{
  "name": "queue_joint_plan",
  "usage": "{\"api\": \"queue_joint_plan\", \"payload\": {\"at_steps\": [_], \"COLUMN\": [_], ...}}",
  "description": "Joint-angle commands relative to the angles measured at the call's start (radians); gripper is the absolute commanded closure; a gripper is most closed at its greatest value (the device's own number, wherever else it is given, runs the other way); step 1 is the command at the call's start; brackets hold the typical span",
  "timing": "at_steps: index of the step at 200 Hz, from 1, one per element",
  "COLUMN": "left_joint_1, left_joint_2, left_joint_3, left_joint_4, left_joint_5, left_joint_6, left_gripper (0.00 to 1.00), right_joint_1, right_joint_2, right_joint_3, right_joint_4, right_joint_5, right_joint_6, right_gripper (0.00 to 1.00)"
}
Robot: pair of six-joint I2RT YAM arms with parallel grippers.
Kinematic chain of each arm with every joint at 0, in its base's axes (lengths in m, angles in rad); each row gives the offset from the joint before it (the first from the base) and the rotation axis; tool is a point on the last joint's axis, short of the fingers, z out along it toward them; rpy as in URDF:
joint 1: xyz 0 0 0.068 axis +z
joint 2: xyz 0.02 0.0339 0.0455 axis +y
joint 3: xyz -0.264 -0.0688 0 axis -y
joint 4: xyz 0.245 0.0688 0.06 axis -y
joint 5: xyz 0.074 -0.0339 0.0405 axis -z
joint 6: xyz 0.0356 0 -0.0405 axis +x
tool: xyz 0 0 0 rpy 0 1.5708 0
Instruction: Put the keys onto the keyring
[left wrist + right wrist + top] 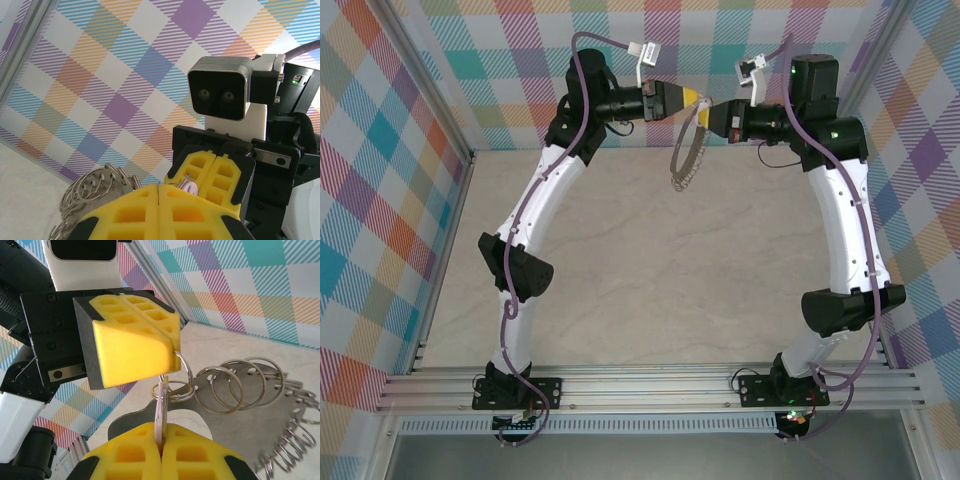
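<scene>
While the keyring (686, 150) is hung well above the table (620, 250), a small split ring (176, 390) at its upper end is clamped in the closed left gripper (169, 349). Directly beneath that end of the keyring, the key (161, 407) is pinched edge-on between the closed fingers of the right gripper (161, 439), with its upper end touching the split ring.

For the threading step to be done well, the key's hole is best lined up with the free end of the coil. It is then fed along the wire by a small rotation while the keyring is held steady. A hard push is to be avoided, since the thin key could be twisted out of the pads.

Whether the key is already on the coil cannot be told, because the key's hole is hidden. The keyring's far links are cut off at the frame edge.
</scene>
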Motion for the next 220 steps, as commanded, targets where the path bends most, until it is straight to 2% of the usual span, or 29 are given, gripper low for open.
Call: {"api": "queue_joint_plan", "payload": {"at_steps": [1,68,135,220], "left_joint_1": [0.005,0.004,0.003,-0.002], "left_joint_2": [-0.063,-0.058,-0.056,-0.061], "left_joint_3": [0.029,0.029,0.029,0.029], "left_joint_4": [0.012,0.017,0.014,-0.024], "left_joint_5": [-0.010,-0.010,0.001,0.022], "left_joint_6": [0.022,0.015,0.015,0.052], "left_gripper": [1.00,1.00,1.00,1.00], "right_joint_1": [-0.004,-0.004,-0.023,-0.036], "right_joint_2": [-0.025,-0.086,-0.045,0.044], "right_joint_3": [-0.032,-0.171,-0.058,0.122], "right_joint_4": [0.004,0.109,0.056,-0.066], "right_joint_5": [-0.022,-0.043,-0.005,-0.042], "right_joint_6": [-0.024,0.035,0.007,-0.057], "right_gripper": [1.00,1.00,1.00,1.00]}}
